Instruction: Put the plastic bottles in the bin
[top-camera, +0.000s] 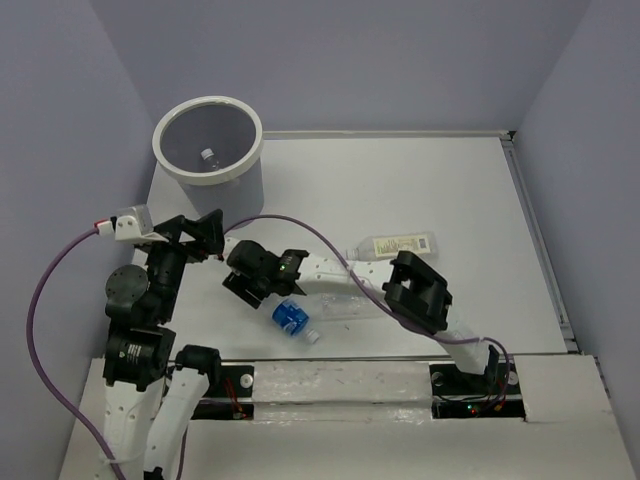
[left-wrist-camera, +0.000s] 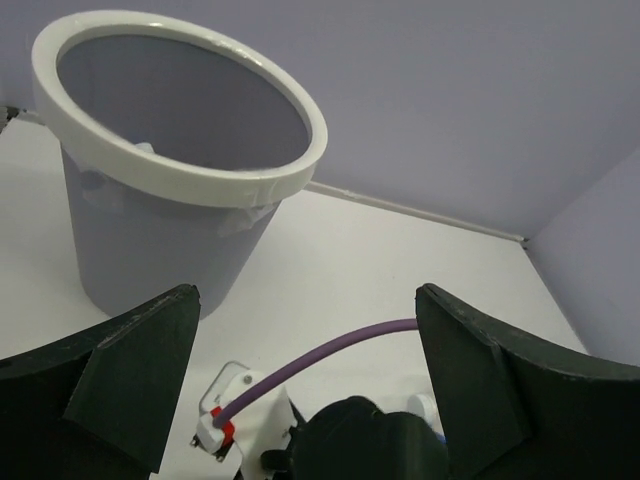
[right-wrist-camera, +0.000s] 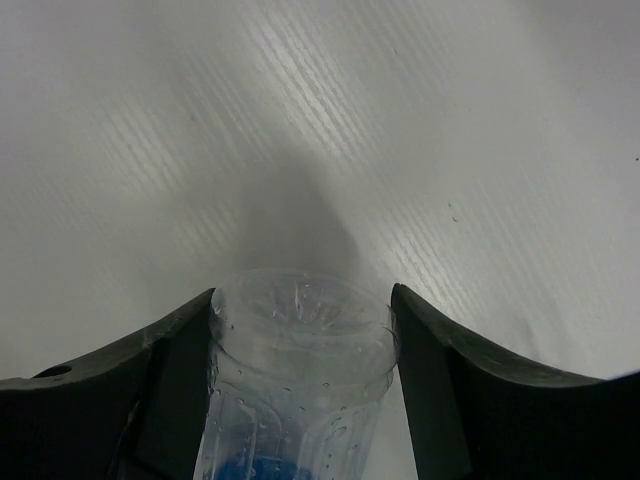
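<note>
Right gripper (right-wrist-camera: 300, 295) seemingly clamps blue-label bottle (right-wrist-camera: 300, 370), mostly cut off; left gripper (left-wrist-camera: 305, 295) wide, empty

Far and right side of the white counter (top-camera: 440, 180) is wide open. The round grey plastic bin with a thick white rim (top-camera: 158, 140) hogs the far-left corner, and a thin purple cable (top-camera: 290, 222) arcs across the near middle.

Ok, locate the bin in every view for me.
Top external: bin at upper left.
Left wrist: bin at upper left, beyond the open left end effector.
Right wrist: not in it; only a gripped bottle shows.
Shared landmark: the white table.
</note>
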